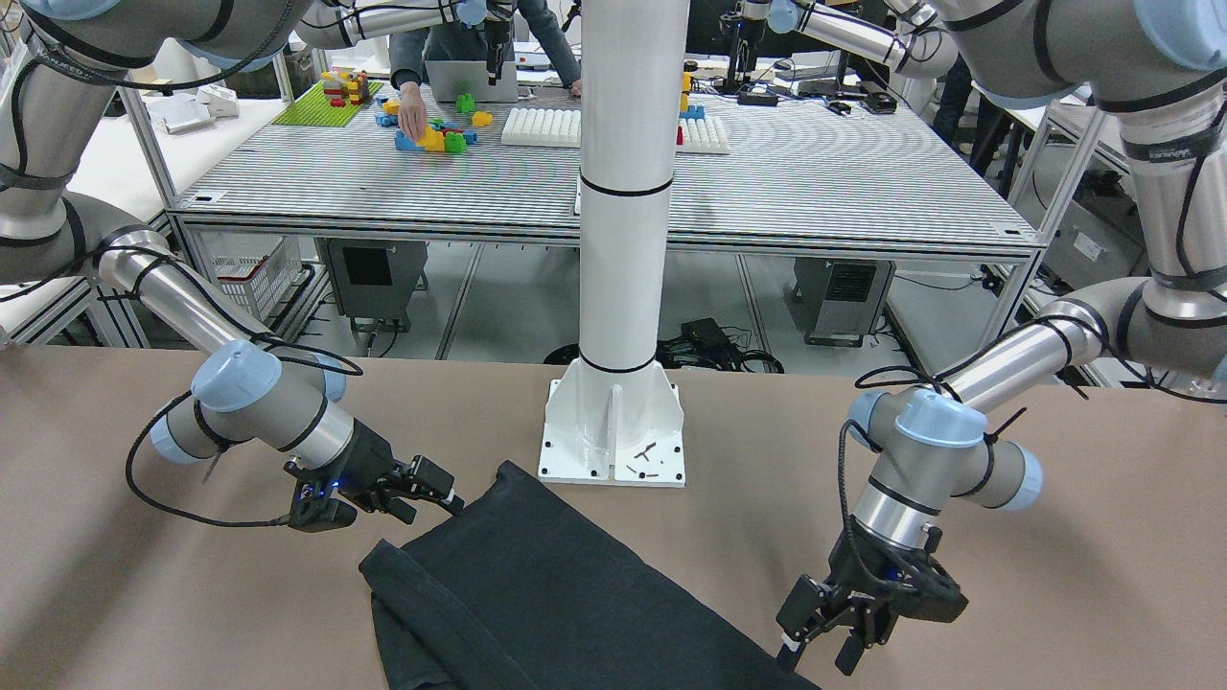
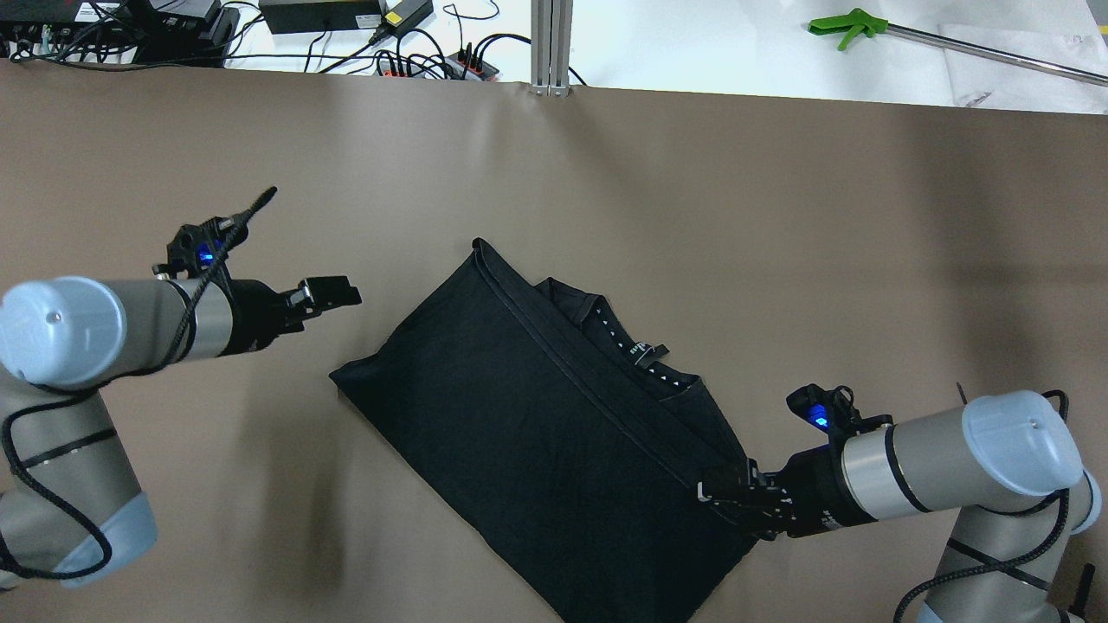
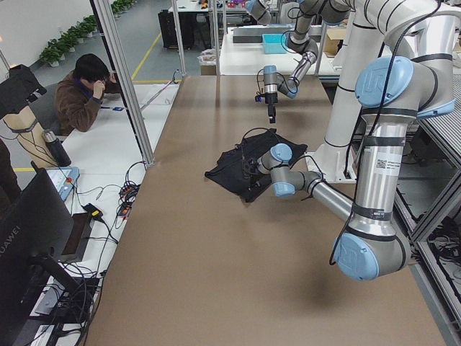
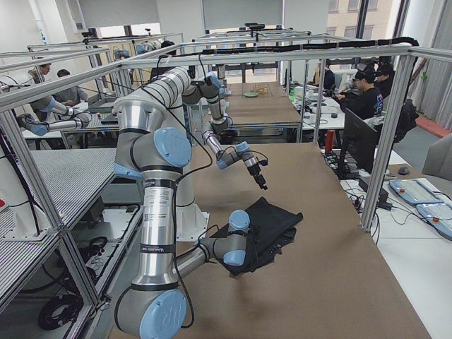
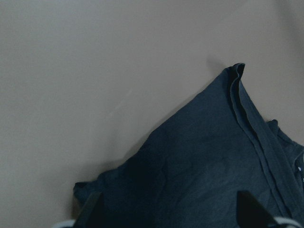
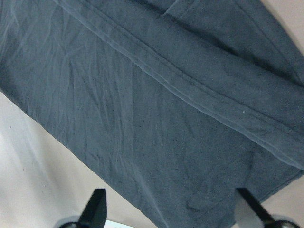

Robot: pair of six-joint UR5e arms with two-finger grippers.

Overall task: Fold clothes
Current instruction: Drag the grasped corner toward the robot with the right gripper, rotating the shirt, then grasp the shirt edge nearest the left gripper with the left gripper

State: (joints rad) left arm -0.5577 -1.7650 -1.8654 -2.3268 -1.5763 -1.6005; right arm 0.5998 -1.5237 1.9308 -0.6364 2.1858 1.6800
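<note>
The black garment lies folded and slanted on the brown table, with a hem running along its length and the collar with a label showing at its far side. It also shows in the front view and both wrist views. My left gripper is open and empty, off the garment's left corner. My right gripper is open, hovering at the garment's right corner. In its wrist view the fingertips stand wide apart over the cloth.
The white base column stands on the table at the robot's side. Cables and power strips and a green-handled tool lie past the far edge. People sit at benches nearby.
</note>
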